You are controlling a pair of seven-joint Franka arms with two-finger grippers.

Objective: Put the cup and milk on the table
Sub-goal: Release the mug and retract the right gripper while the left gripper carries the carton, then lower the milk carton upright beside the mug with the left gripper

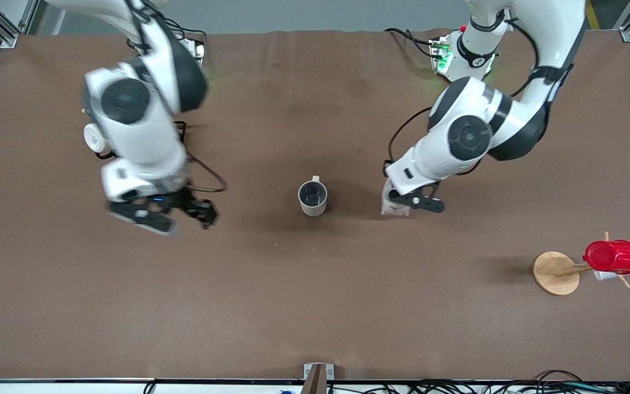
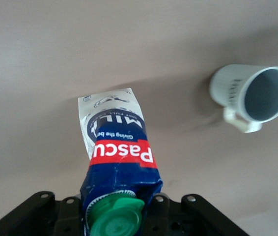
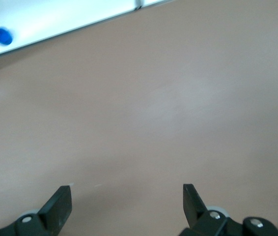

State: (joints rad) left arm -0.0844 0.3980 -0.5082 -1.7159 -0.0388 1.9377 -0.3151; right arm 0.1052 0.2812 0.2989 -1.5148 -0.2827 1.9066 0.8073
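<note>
The cup (image 1: 313,198) stands upright on the table (image 1: 315,306) near its middle, handle toward the robots' bases; it also shows in the left wrist view (image 2: 254,96). The milk (image 1: 393,206) is held in the air beside it, toward the left arm's end, its whitish base off the cloth. My left gripper (image 1: 403,199) is shut on the milk's top; the left wrist view shows the blue carton (image 2: 117,157) with its red label and green cap (image 2: 115,220), which hide the fingers. My right gripper (image 1: 164,214) is open and empty over bare cloth toward the right arm's end, fingers wide apart (image 3: 126,196).
A wooden mug tree (image 1: 555,272) stands near the left arm's end, bearing a red ribbed cup (image 1: 613,256) and a white mug (image 1: 603,276). Another white mug (image 1: 95,137) shows beside the right arm. The table's front edge shows in the right wrist view (image 3: 80,27).
</note>
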